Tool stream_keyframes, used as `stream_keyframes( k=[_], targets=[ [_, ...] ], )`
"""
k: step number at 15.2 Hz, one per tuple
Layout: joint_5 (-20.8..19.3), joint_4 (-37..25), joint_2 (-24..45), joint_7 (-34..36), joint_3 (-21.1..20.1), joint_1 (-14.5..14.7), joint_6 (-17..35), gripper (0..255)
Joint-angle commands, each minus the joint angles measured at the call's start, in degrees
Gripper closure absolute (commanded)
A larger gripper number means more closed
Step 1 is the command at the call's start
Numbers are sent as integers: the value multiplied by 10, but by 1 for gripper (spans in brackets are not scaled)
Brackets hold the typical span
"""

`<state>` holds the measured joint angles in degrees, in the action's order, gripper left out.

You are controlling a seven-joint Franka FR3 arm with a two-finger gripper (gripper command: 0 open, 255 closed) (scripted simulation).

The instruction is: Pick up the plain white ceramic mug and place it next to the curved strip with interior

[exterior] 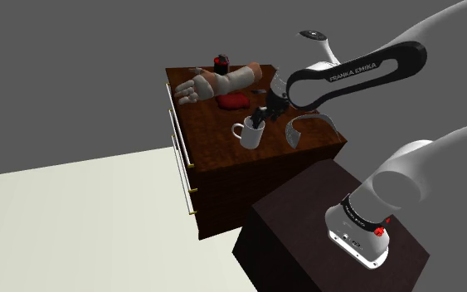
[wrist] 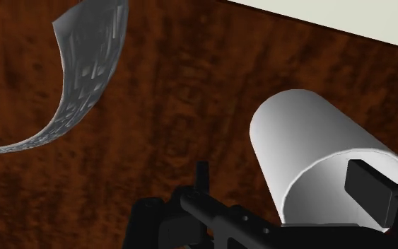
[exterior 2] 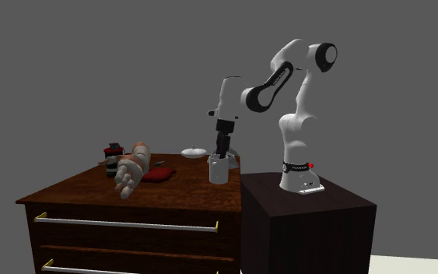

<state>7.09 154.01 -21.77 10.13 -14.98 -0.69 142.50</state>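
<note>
Claw (exterior: 260, 118) at the mug's (exterior: 248, 133) rim
I hang over the rim because its wall offers a hold; clamped or not, I cannot tell. The curved strip (wrist: 91, 64) lies near on the counter (exterior: 223, 153).

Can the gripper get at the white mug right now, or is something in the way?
Likely yes: the gripper sits from above right at the rim of the white mug; the curved strip lies apart to one side.

White Franka arm (exterior: 422, 166) of rounded glossy links, dark joints, white FRANKA EMIKA lettering (exterior: 357, 69) on a black forearm band, black ring (exterior: 356, 212) and red marks (exterior: 378, 231) at the base, all-black gripper (exterior: 258, 119).
</note>
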Motion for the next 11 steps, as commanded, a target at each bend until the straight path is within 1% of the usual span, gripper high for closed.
stream_keyframes(
  k=[1, 3, 11],
  targets=[
    [3, -10, -27, -2, 4, 3, -37, 0],
    [4, -23, -57, -4, 10, 5, -80, 0],
    [4, -23, -57, -4, 10, 5, -80, 0]
  ],
)
